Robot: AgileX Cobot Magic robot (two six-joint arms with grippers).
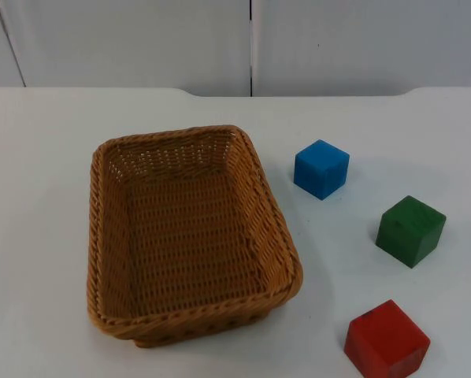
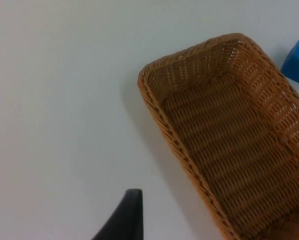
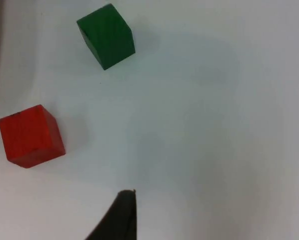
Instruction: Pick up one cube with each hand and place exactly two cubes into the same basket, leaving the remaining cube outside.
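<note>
An empty woven brown basket (image 1: pixel 96 236) lies left of centre on the white table. Three cubes sit on the table to its right: a blue cube (image 1: pixel 321 168) nearest the basket's far corner, a green cube (image 1: pixel 410 231) further right, and a red cube (image 1: pixel 386 341) at the front edge. My left gripper (image 2: pixel 128 215) hangs over bare table beside the basket (image 2: pixel 152 102), with the blue cube (image 2: pixel 298 61) beyond it. My right gripper (image 3: pixel 122 215) hangs over bare table, apart from the green cube (image 3: pixel 106 36) and the red cube (image 3: pixel 30 135). Neither gripper holds anything that I can see.
The grey partition wall (image 1: pixel 251 39) closes off the table at the back. White table surface (image 1: pixel 38 197) stretches left of the basket, and more lies between the cubes.
</note>
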